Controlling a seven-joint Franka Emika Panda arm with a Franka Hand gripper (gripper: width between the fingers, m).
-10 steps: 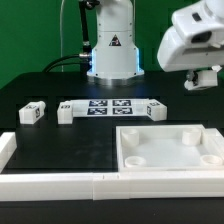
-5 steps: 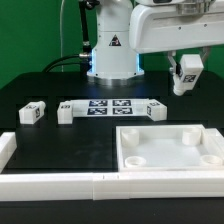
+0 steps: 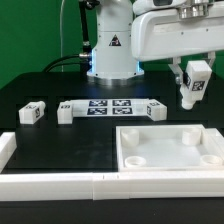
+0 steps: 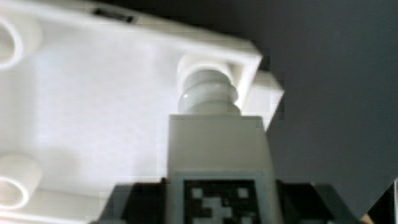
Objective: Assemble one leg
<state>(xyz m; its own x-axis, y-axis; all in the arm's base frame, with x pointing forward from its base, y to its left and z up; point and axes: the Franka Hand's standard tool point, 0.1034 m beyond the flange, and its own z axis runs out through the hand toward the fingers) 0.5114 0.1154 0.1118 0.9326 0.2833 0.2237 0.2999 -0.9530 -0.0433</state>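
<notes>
My gripper (image 3: 194, 74) is shut on a white leg (image 3: 191, 88) with a black-and-white tag and holds it in the air, tilted, above the far right corner of the large white panel (image 3: 170, 152). In the wrist view the leg (image 4: 222, 135) sticks out from between the dark fingers (image 4: 139, 200) of the gripper (image 4: 222, 205). Its rounded tip is over a round corner socket (image 4: 208, 72) of the panel (image 4: 89, 110). Three more legs lie on the black table: one at the exterior view's left (image 3: 33, 112), and one at each end (image 3: 66, 112) (image 3: 157, 110) of the marker board.
The marker board (image 3: 110, 107) lies flat mid-table in front of the robot base (image 3: 113, 50). A long white rail (image 3: 60, 182) runs along the front edge, with a side rail running back from it at the exterior view's left.
The arm has swung in from the exterior view's right with the leg, toward the panel's far right corner.
</notes>
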